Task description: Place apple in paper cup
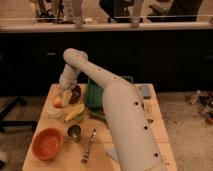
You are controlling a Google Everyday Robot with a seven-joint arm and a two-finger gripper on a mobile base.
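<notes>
Orange-red and wide, the bowl [47,143] sat at the front left of the wooden table [159,127]. Behind it and a little to the right stood the paper cup [54,114], short and pale cream, with only its front wall and part of its rim showing. The apple [58,101] was right at the cup's mouth. It was small and round, orange-yellow with a reddish blush on its left side, and narrower than the cup. Whether it rested inside the rim or hung just above could not be made out.

The gripper [63,94] was down at the apple's top right, pointing downward from the wrist. Its end merged with the fruit, so whether it held the apple or was merely beside it could not be told.

Just right of the gripper lay a dark maroon round thing [76,94], partly covered by the wrist. In front of that was a long yellow-green fruit [75,114], then a small metal cup [74,132] and a slim utensil [89,145] lying toward the front edge.

Further right, a green tray [94,92] was largely hidden by the thick white arm [125,120], which also covered the middle of the table and was cut off at the bottom edge. A small blue-grey item [145,91] lay at the far right back corner, too blurred to name.
</notes>
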